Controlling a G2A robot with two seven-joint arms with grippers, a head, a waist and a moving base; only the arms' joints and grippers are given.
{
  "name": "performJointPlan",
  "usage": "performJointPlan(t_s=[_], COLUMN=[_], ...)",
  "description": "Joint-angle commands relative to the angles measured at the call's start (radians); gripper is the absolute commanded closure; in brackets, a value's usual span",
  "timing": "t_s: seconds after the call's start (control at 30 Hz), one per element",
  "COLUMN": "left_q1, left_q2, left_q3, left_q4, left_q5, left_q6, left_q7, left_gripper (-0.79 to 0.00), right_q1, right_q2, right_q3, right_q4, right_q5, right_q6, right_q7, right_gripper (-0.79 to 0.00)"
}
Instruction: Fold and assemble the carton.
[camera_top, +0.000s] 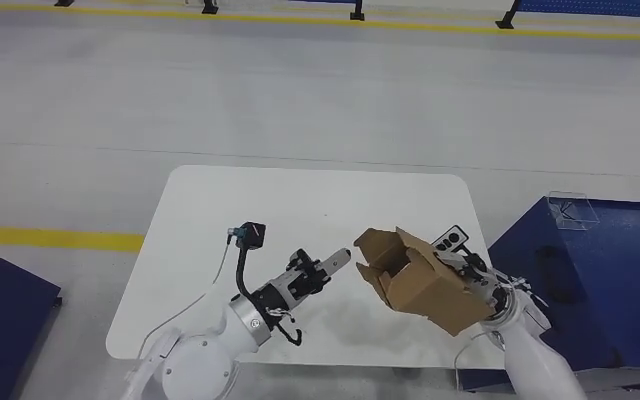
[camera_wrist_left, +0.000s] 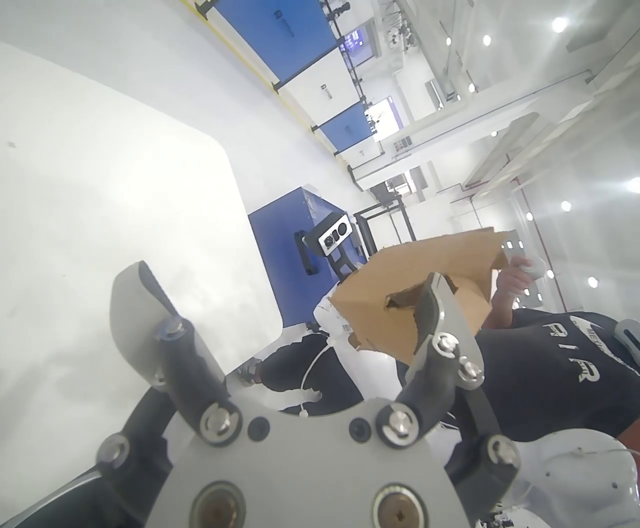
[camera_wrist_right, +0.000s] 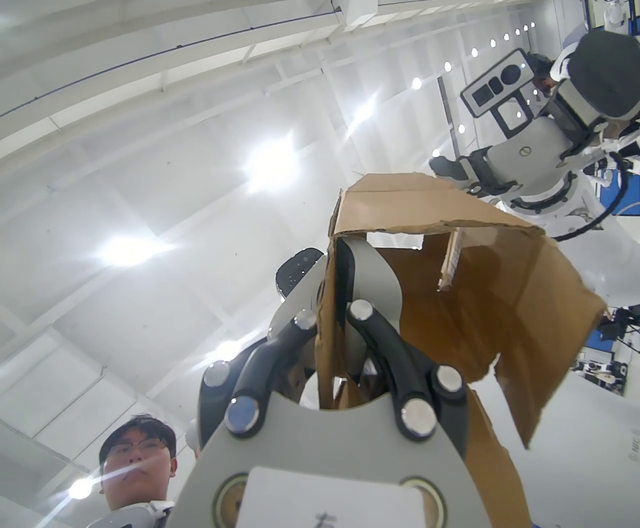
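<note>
A brown cardboard carton (camera_top: 418, 277) is held up over the right front part of the white table (camera_top: 250, 230), partly opened, its open end with loose flaps turned toward the table's middle. My right gripper (camera_wrist_right: 334, 280) is shut on one carton wall (camera_wrist_right: 327, 320), one finger inside and one outside. The carton's inside (camera_wrist_right: 480, 310) shows a torn flap edge. My left gripper (camera_top: 338, 261) hovers over the table just left of the carton, open and holding nothing; from its wrist the carton (camera_wrist_left: 425, 300) lies beyond its wide-spread fingers (camera_wrist_left: 437, 305).
A blue bin (camera_top: 575, 260) stands right of the table with a clear plastic piece (camera_top: 572, 208) on its rim. Another blue object (camera_top: 20, 300) sits at the left edge. Yellow floor lines run left of and behind the table.
</note>
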Motion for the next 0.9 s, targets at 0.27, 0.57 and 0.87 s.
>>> performJointPlan(t_s=[0.27,0.57,0.87], left_q1=[-0.016,-0.089,-0.133], left_q2=[0.0,-0.016,-0.028], left_q3=[0.012,0.088,0.13], left_q4=[0.024,0.065,0.086], left_q5=[0.0,0.015,0.039], left_q6=[-0.022,0.032,0.115], left_q7=[-0.075,-0.089,-0.099], left_gripper=[-0.785,-0.785,-0.785], right_q1=[-0.001,-0.01,-0.032], right_q2=[-0.006,-0.01,-0.007], right_q3=[-0.001,-0.021,0.01], right_q4=[-0.003,-0.022,-0.053], right_q5=[-0.007,-0.058,-0.152], right_q6=[-0.029,-0.041,-0.109], right_q7=[-0.019,-0.02,-0.033], right_gripper=[0.0,0.0,0.0])
